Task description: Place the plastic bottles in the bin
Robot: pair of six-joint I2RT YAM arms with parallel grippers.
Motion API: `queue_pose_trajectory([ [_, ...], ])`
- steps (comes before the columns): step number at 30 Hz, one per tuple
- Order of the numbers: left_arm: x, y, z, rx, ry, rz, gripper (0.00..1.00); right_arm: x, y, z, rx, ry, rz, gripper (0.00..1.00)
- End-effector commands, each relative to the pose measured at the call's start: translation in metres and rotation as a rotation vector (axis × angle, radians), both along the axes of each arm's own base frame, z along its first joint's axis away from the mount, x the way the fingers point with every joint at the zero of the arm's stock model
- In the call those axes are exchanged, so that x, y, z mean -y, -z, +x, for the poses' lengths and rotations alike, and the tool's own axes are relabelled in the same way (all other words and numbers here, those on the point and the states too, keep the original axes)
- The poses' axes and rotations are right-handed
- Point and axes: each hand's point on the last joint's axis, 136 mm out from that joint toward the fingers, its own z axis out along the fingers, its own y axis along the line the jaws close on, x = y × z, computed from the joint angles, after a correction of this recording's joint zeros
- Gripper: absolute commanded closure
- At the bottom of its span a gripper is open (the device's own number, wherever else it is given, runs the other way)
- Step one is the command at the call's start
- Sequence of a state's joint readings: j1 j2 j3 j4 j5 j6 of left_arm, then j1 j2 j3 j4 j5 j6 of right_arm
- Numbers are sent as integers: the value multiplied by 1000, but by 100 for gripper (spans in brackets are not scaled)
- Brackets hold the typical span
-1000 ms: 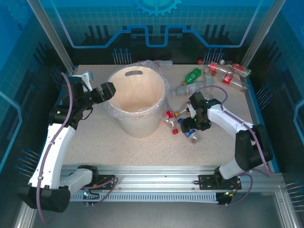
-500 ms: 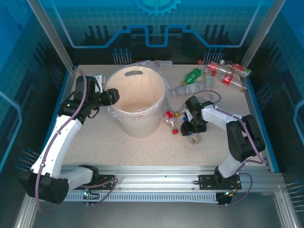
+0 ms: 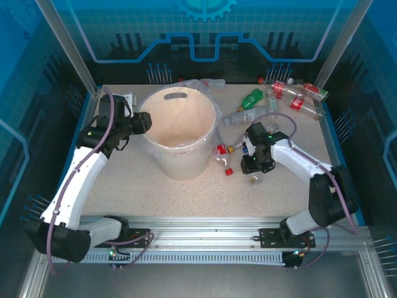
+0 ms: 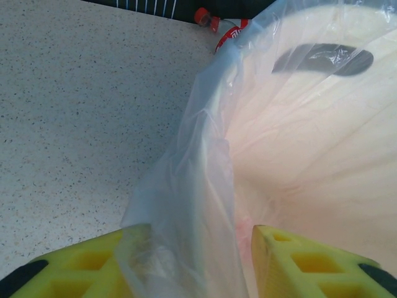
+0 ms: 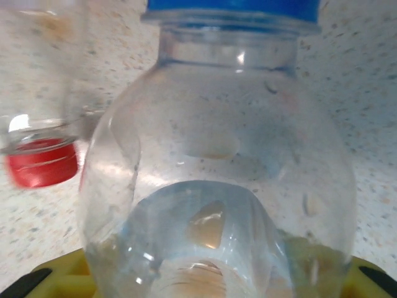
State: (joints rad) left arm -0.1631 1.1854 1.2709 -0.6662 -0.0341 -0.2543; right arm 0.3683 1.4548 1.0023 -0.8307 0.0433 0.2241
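Leftward of the bin (image 3: 180, 162), at its left rim: left pincer (image 3: 143, 121), arm reaching in from the near-left of the speckled table (image 3: 124, 186)

Left wrist view: two yellow fingers (image 4: 80, 266) straddle the bin rim, one outside the wall, one inside. Clear bag liner (image 4: 186, 198) drapes over the rim and down across the outer finger. Rim sits between the jaws; cannot tell whether they are clamped on it or merely standing either side. Handle slot (image 4: 322, 59) visible on the far wall of the bin. One red-capped bottle (image 4: 218, 26) lies on the table beyond the bin rim

Bin itself: upright, left of table centre, nothing visible inside

Just right of the bin: one red-capped bottle and one with an orange-yellow cap on the table

Further right of the bin, near side: right pincer (image 3: 251, 162), pointing down at the table. It is closed on a clear blue-capped bottle (image 5: 217, 155); bottle middle lies between the yellow fingers, cap end pointing away from the pincer. Neighbouring red cap (image 5: 42, 162) just beside it

Right of the bin, far side: green bottle (image 3: 252, 98), a clear bottle (image 3: 244, 118) near it, then a cluster of red-labelled bottles (image 3: 298, 98) toward the far-right corner, well apart from either pincer
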Motion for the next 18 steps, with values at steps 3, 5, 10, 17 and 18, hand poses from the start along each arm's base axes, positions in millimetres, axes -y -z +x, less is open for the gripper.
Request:
queue_pose_trajectory([
  [3,0,-5,5,-6,2,25,57,-10,-94,8,204,-32,88,61],
  [5,-1,-4,6,-13,-6,34,61,-12,-134,16,305,-34,113,62],
  [10,-1,-7,8,-18,2,54,67,-27,-221,39,540,-83,182,64],
  [17,6,-4,12,-37,13,46,72,-97,-301,56,722,-250,290,64],
  [18,6,-3,13,-38,14,45,73,-109,-307,57,737,-276,303,64],
])
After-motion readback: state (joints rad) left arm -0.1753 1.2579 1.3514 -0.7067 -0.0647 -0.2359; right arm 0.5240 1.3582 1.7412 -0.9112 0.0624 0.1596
